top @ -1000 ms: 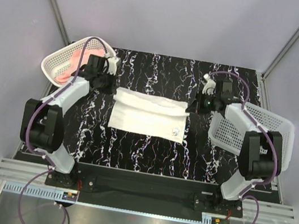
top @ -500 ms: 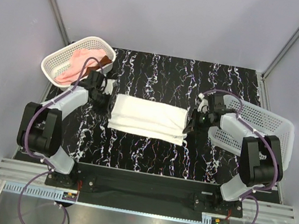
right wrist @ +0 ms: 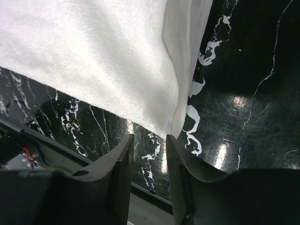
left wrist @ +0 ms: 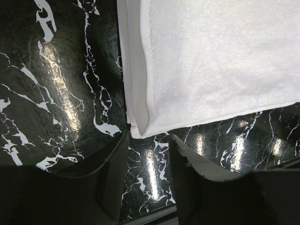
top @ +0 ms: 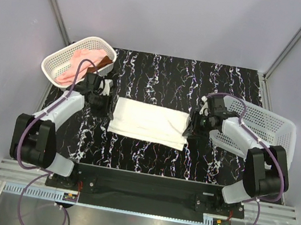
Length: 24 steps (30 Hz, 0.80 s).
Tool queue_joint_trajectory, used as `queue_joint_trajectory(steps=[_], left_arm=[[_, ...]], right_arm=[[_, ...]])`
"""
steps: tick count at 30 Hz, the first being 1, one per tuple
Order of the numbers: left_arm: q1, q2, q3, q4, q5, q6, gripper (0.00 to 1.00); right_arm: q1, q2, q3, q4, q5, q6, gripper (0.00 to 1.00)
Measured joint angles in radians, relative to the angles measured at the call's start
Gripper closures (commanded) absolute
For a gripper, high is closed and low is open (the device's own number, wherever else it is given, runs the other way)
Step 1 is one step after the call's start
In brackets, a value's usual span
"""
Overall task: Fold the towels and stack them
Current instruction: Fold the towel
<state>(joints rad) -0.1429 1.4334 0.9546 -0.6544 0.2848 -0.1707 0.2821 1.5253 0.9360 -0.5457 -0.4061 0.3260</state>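
A cream-white towel [top: 149,122] lies folded in half on the black marble table, its long sides running left to right. My left gripper [top: 104,106] stands open just off the towel's left end; in the left wrist view the folded corner [left wrist: 138,129] lies free ahead of the gap between the fingers. My right gripper [top: 189,129] is open off the right end, and the right corner [right wrist: 174,129] lies loose just past its fingertips. A pale pink towel [top: 78,61] and a rust-brown towel [top: 103,61] lie in the left basket.
A white lattice basket [top: 55,62] stands at the back left of the table. A second white lattice basket [top: 263,131] lies tipped at the right edge, close behind my right arm. Grey walls close in the back and sides.
Both grippers carried the towel's far edge toward the near side, laid it over the near edge, then opened and let go. The towel now lies folded in half.
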Motion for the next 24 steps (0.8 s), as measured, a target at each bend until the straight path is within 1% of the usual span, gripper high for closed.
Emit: queue_joint_trajectory(steps=[9, 12, 13, 16, 18, 19, 20, 21, 24], left_arm=[[-0.032, 0.049, -0.021, 0.058, 0.006, -0.047, 0.57], [-0.051, 0.075, -0.021, 0.068, 0.006, -0.056, 0.63], [-0.055, 0.081, -0.021, 0.069, 0.006, -0.059, 0.67], [-0.064, 0.085, -0.021, 0.07, 0.002, -0.062, 0.7], [-0.066, 0.085, -0.021, 0.068, -0.008, -0.063, 0.7], [-0.067, 0.085, -0.021, 0.065, -0.018, -0.063, 0.69], [-0.069, 0.085, -0.021, 0.063, -0.027, -0.063, 0.65], [-0.071, 0.085, -0.021, 0.06, -0.037, -0.062, 0.63], [-0.075, 0.085, -0.021, 0.051, -0.058, -0.066, 0.62]], right_arm=[[0.079, 0.025, 0.008, -0.016, 0.122, 0.082, 0.6], [0.103, 0.046, 0.006, -0.005, 0.137, 0.1, 0.63], [0.108, 0.05, 0.004, 0.0, 0.138, 0.104, 0.64], [0.113, 0.052, 0.001, 0.003, 0.147, 0.114, 0.63], [0.113, 0.054, 0.002, 0.002, 0.157, 0.119, 0.61], [0.113, 0.055, 0.002, 0.002, 0.162, 0.12, 0.61], [0.114, 0.055, 0.001, 0.002, 0.169, 0.12, 0.6], [0.115, 0.055, 0.002, 0.002, 0.178, 0.12, 0.6], [0.116, 0.055, 0.002, -0.007, 0.2, 0.116, 0.59]])
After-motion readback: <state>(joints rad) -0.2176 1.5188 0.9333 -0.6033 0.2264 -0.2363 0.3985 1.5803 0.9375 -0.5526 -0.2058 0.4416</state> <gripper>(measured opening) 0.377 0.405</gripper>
